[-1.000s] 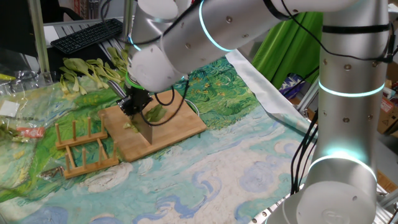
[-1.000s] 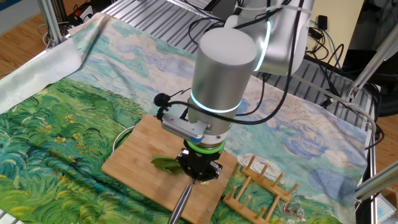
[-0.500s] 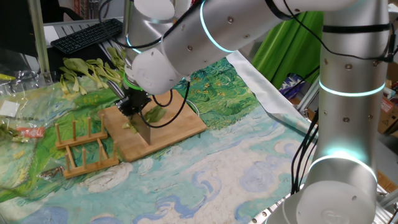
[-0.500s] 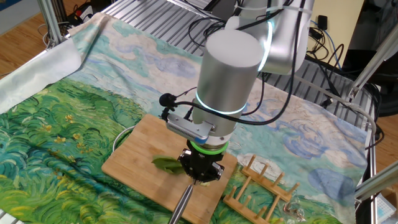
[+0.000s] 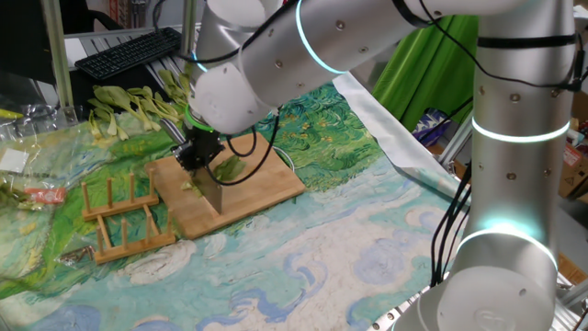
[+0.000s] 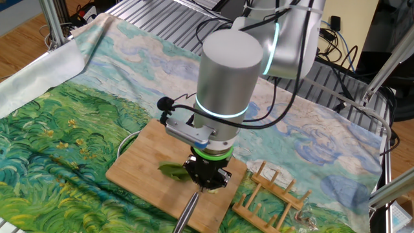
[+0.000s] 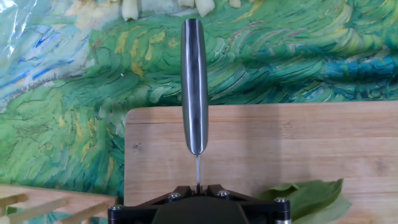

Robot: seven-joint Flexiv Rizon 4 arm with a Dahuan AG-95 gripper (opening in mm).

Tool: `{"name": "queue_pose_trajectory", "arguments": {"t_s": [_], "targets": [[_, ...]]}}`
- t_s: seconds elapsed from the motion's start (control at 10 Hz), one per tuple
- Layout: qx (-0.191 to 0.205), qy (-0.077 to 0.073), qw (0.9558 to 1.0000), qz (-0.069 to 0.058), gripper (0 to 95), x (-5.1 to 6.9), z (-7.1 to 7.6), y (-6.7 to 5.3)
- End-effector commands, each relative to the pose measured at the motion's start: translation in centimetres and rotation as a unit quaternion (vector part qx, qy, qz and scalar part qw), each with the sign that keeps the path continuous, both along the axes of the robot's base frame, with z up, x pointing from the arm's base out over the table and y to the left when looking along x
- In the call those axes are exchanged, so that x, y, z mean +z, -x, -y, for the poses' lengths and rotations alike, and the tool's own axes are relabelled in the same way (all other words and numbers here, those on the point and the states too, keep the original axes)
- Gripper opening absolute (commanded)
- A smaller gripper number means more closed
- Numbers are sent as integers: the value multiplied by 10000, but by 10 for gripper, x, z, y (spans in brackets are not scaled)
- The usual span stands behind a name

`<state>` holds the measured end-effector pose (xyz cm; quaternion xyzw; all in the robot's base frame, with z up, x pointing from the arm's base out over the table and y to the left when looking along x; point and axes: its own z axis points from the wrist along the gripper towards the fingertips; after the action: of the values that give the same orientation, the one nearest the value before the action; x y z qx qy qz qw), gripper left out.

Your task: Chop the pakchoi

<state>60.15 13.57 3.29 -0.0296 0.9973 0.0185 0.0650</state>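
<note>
The pakchoi (image 5: 230, 167) is a small stalk with a dark green leaf. It lies on the wooden cutting board (image 5: 271, 184). A few pale cut pieces (image 5: 191, 187) lie by the blade. My gripper (image 5: 197, 152) is shut on a knife (image 5: 210, 194), whose blade stands edge-down on the board beside the pakchoi. In the other fixed view the gripper (image 6: 207, 176) is over the board (image 6: 139, 162), the leaf (image 6: 171, 170) sticks out to its left, and the steel handle (image 6: 187, 213) points toward the camera. In the hand view the handle (image 7: 194, 81) runs up from the gripper (image 7: 198, 185), with the leaf (image 7: 305, 198) at lower right.
A wooden rack (image 5: 119, 216) stands just left of the board; it also shows in the other fixed view (image 6: 272, 194). A group of whole, larger pakchoi stalks (image 5: 138, 106) lies behind the board. A keyboard (image 5: 129, 51) is at the back. A painted cloth (image 6: 58, 129) covers the table.
The arm's wrist swayed slightly to one side and back. The knife stays on the board beside the pakchoi, still gripped.
</note>
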Motion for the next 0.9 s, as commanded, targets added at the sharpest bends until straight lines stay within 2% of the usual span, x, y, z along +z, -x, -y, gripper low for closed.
{"name": "queue_pose_trajectory", "arguments": {"t_s": [0.1,0.2,0.3,0.6,0.7,0.8,0.9], "targets": [[404,657,9970,18,0,-10,5,-7],[392,587,9975,17,0,-9,5,-6],[410,620,9972,16,0,-9,5,-6],[405,587,9974,28,0,-5,6,-5],[313,464,9984,8,0,-5,6,-4],[15,-181,9998,-49,0,-6,5,-3],[-110,-394,9991,-90,0,-7,3,-2]]}}
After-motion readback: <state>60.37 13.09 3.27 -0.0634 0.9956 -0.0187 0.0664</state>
